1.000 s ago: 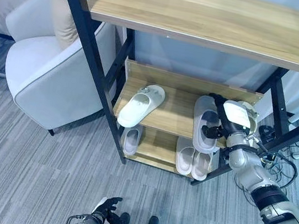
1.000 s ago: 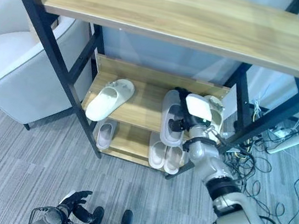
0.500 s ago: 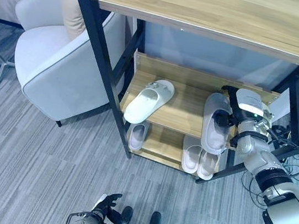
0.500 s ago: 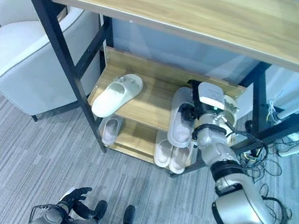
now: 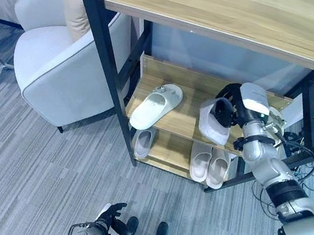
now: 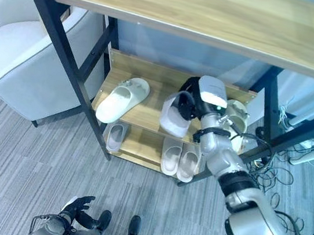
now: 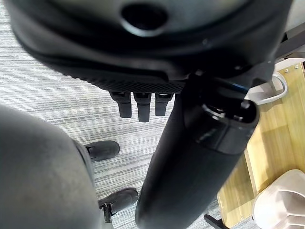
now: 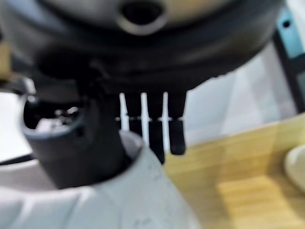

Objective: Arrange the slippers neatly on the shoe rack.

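R arm [image 5: 286, 200]: silver-grey segmented shells w/ black bands at the joints, ending in a dark right hand [image 5: 226, 111] w/ a white cover on its back. L side: left hand [image 5: 113, 215] is dark, same black fingers. Wrist views: black textured housing w/ a round recess, short square-tipped fingers in a row, thick glossy black thumb.

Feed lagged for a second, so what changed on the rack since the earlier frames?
The right hand, now closed on the grey slipper, has lifted and tipped it off the middle shelf. The white slipper, the lower pair and the left hand stayed put.
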